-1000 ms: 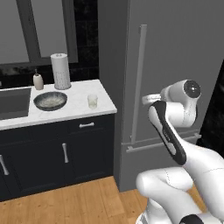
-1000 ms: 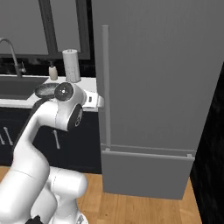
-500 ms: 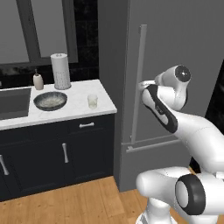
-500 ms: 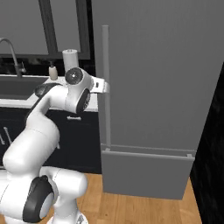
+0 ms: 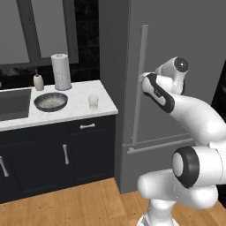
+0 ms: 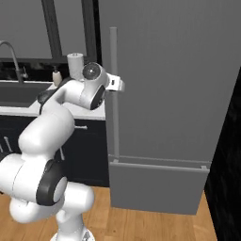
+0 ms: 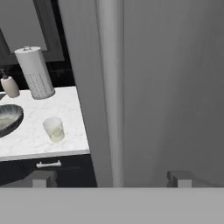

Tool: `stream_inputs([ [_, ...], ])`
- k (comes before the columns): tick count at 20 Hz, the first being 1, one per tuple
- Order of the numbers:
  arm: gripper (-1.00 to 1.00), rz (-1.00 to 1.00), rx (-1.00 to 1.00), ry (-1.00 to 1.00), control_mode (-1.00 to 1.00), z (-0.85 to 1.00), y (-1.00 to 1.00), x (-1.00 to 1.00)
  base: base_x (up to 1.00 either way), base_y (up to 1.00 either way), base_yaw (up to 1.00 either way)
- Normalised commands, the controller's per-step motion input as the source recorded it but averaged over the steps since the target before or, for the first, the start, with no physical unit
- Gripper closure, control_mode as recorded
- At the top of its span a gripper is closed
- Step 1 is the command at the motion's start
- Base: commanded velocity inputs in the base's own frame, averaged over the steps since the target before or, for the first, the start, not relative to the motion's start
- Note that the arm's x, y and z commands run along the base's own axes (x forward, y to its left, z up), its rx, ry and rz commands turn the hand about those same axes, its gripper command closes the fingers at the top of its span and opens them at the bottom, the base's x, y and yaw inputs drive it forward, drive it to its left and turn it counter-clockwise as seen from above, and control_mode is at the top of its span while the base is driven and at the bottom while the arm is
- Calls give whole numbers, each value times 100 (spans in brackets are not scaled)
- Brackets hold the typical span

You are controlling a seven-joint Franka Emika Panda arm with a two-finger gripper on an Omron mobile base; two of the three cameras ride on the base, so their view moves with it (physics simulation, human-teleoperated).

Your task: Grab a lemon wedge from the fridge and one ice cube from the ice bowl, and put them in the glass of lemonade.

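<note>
Since a second ago the arm has swung in to the fridge [image 5: 176, 66], bringing the pincer [image 7: 111, 178] up with fingers spread in front of its bar handle [image 7: 110, 87]. Left of the pincer, on the counter [image 7: 70, 109], stands the glass of lemonade [image 7: 54, 129] beside the ice bowl [image 7: 8, 119].

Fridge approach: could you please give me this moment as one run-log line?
phase: reaching for handle | claw: open, in front of bar | fridge: shut | glass: on counter

White rounded arm [image 5: 194, 114] w/ dark joints, black band.
</note>
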Motion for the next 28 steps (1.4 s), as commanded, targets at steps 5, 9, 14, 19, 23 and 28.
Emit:
stream_inputs([
  [5, -100, 0, 0, -2, -100, 0, 0, 43, 0, 0, 0],
  [9, -100, 0, 0, -8, -100, 0, 0, 36, 0, 0, 0],
  [14, -100, 0, 0, -7, -100, -11, 0, 34, 0, 0, 0],
  [19, -100, 0, 0, -1, -100, -6, 0, 39, 0, 0, 0],
  [23, -100, 1, 0, 0, -100, -8, -2, 47, 0, 0, 0],
  [28, -100, 4, 0, 0, -100, -18, -10, 54, 0, 0, 0],
])
